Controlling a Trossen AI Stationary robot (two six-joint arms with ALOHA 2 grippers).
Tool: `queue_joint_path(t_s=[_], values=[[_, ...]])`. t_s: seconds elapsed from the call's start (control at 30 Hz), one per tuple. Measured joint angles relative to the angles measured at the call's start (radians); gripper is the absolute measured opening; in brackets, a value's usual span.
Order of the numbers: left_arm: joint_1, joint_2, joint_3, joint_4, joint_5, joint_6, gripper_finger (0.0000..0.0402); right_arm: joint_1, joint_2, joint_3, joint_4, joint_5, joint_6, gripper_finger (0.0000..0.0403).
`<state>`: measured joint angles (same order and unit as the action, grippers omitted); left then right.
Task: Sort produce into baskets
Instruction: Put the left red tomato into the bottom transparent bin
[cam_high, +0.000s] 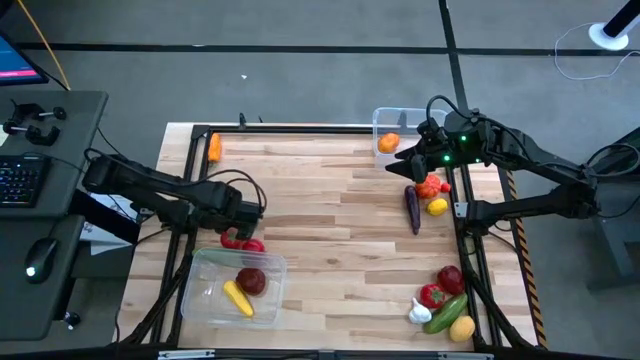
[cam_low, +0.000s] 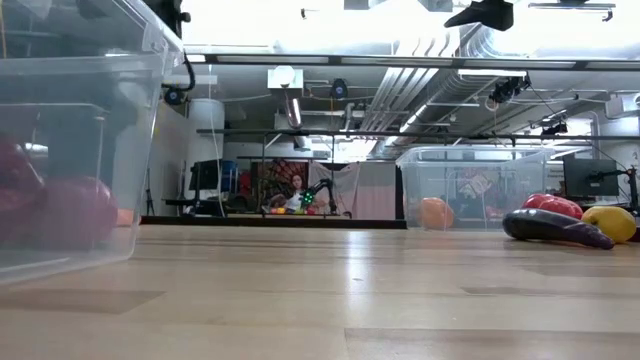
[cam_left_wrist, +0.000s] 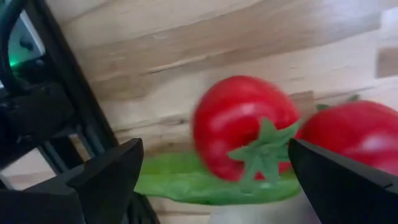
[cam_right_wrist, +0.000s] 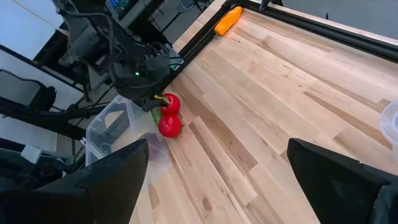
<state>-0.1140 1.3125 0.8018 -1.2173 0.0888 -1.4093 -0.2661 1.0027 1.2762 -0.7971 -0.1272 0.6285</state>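
While the left gripper (cam_high: 240, 222) hangs jaws wide and empty over two tomatoes (cam_high: 243, 242) at lower left, the near basket (cam_high: 205, 296) holds a banana (cam_high: 238, 298) and apple (cam_high: 252, 281). Upper right, the far basket (cam_high: 382, 118) holds one orange piece (cam_high: 388, 143); right gripper (cam_high: 405, 166) beside it, spread wide, empty.

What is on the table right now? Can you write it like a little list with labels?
left gripper: open, above two red tomatoes beside the near basket
near basket contents: a banana, a dark red fruit
right gripper: open, by the far basket
far basket contents: one orange piece
loose on table: carrot, eggplant, a pile near the front right corner
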Motion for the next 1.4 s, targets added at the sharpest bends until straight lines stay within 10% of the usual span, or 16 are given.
queue_joint_path(t_s=[1.03, 1.4], values=[[0.002, 0.0, -0.169, 0.183, -0.088, -0.107, 0.0385, 0.0, 0.0, 0.0, 0.0, 0.002, 0.002, 0.0378], [0.005, -0.007, -0.141, 0.184, -0.102, -0.089, 0.0274, 0.0, 0.0, 0.0, 0.0, 0.002, 0.002, 0.0378]])
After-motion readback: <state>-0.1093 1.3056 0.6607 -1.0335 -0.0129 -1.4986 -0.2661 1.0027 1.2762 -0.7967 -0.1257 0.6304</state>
